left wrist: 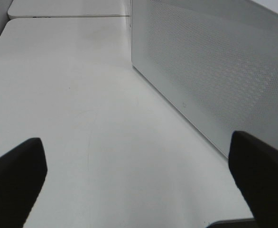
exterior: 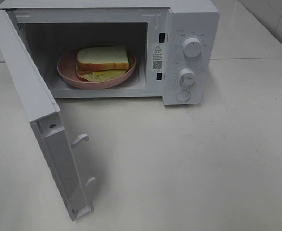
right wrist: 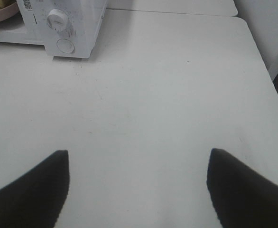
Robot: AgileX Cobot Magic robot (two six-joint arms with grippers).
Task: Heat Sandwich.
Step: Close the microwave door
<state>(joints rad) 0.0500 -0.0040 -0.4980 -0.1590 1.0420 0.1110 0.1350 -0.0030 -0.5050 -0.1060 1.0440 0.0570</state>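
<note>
Exterior high: the sandwich sat on a pink plate inside the microwave, its door open; print on the QR sticker was too small to read. Left wrist: left fingers stood apart beside a perforated microwave panel. Right wrist: right fingers stood apart before the microwave.

We see a smooth white desk with a soft sheen. The microwave looks like glossy painted metal, its door finely perforated. The plate seems matt pink plastic, and the sandwich bread looks spongy.
</note>
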